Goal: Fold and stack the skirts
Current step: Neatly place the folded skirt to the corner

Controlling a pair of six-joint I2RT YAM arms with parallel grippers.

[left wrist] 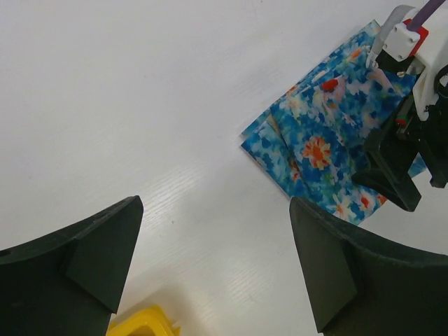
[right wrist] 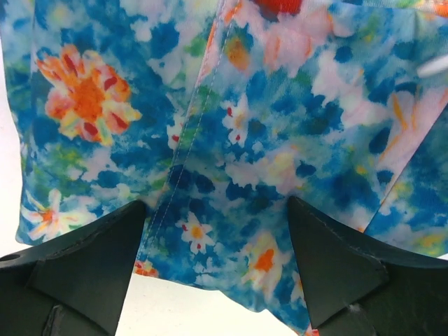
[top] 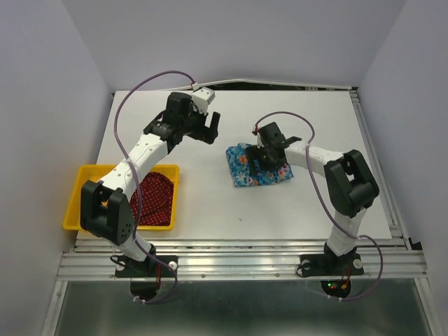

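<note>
The bright blue flowered skirt (top: pixel 246 168) lies folded into a small square at the table's middle. It also shows in the left wrist view (left wrist: pixel 323 148) and fills the right wrist view (right wrist: pixel 245 133). My right gripper (top: pixel 269 161) is open, its fingertips spread over the cloth near its edge (right wrist: pixel 217 269), with nothing between them. The dark red dotted skirt (top: pixel 155 198) lies crumpled in the yellow tray (top: pixel 75 210) at the left. My left gripper (top: pixel 201 131) is open and empty above bare table left of the blue skirt (left wrist: pixel 217 259).
The tray's corner (left wrist: pixel 140 325) shows at the bottom of the left wrist view. The right arm's wrist (left wrist: pixel 402 157) sits on the blue skirt's right side. White walls surround the table; a metal rail (top: pixel 238 255) runs along the near edge.
</note>
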